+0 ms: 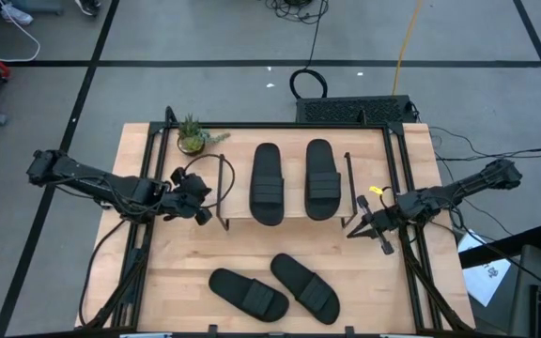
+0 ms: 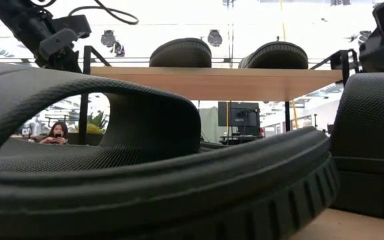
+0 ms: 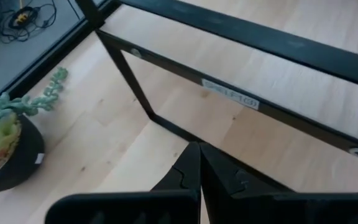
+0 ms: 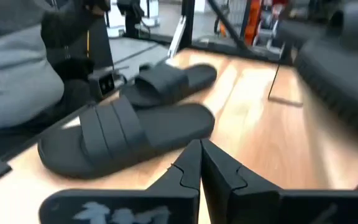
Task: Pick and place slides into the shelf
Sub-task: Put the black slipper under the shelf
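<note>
Two black strapped slides lie atop the low wooden-plank, wire-legged shelf at centre; two more wait on the surface, lower centre. Both grippers, left and right, flank the shelf with fingers pressed together; next, one must spread and reach down-frame.

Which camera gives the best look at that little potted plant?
The left wrist view: the potted plant fills its edge, leaves and dark pot clear. The high view shows it small at the table's far left corner. The other two views do not show it clearly.
</note>
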You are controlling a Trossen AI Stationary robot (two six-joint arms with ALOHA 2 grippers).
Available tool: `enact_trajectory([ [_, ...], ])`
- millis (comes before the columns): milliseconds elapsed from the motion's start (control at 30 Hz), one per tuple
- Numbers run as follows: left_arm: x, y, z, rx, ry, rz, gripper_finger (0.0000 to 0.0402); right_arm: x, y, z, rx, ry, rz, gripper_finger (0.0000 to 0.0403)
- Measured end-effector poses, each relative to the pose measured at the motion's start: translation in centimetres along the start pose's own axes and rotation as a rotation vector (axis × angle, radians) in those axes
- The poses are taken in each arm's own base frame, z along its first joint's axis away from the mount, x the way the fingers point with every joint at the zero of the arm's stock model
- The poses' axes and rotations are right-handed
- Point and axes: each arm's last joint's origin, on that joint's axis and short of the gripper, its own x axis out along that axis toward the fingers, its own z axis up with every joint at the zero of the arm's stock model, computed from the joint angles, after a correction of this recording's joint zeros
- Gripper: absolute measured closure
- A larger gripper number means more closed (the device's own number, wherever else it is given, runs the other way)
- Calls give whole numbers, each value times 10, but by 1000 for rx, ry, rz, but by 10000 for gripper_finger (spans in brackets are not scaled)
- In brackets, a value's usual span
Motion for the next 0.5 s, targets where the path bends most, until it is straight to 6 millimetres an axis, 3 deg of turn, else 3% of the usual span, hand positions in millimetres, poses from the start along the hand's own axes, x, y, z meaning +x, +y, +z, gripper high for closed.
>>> enact_trajectory([
  [500, -27, 17, -4, -24, -80, 2, 401, -20, 5, 21, -124, -121, 56, 403],
])
